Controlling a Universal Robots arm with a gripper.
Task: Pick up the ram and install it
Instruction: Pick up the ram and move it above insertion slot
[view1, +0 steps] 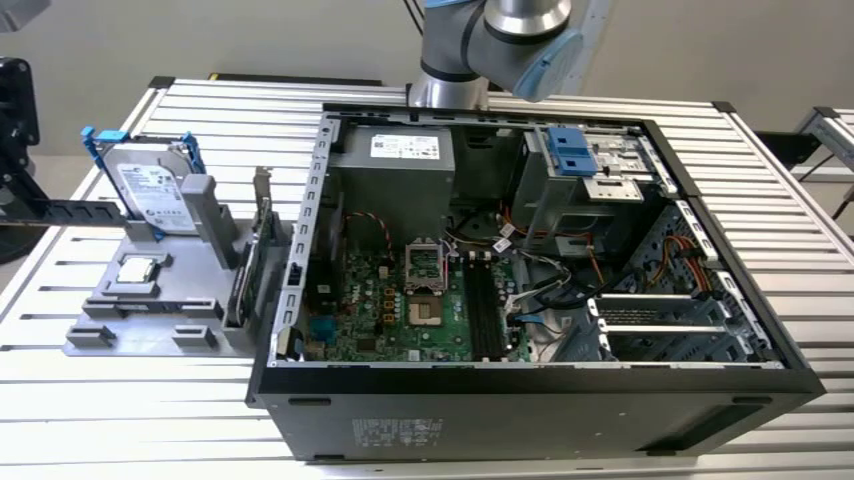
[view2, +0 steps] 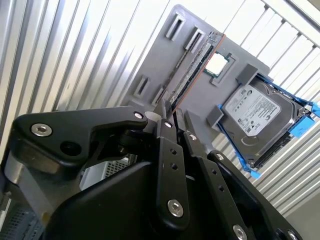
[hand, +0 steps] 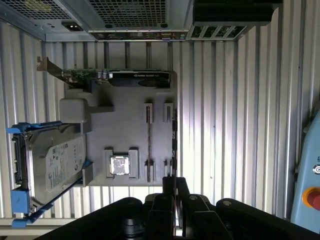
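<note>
The ram was already lifted off the grey holder (view2: 150, 65). On the holder lay the small square CPU chip (view2: 217, 65). Beyond that chip the hard drive (view2: 260, 117) was propped in its blue frame. An expansion card (hand: 130, 76) stood along the holder's edge nearest the computer case (view1: 534, 400). The case lay open on the slatted desk (view1: 134, 420), with the holder at the exterior view's left of it. The claw (view2: 169, 112) hung well above the holder, and in both wrist views it lined up with one end of the ram. Its fingers were drawn together and gripped the ram.

Judged risks: pressing the stick down out of line with its socket could bend or damage it. A small sideways error could catch the socket's ends or nudge the parts beside it. An off-centre or skewed grip would probably let the long stick tilt and meet its socket crooked.
</note>
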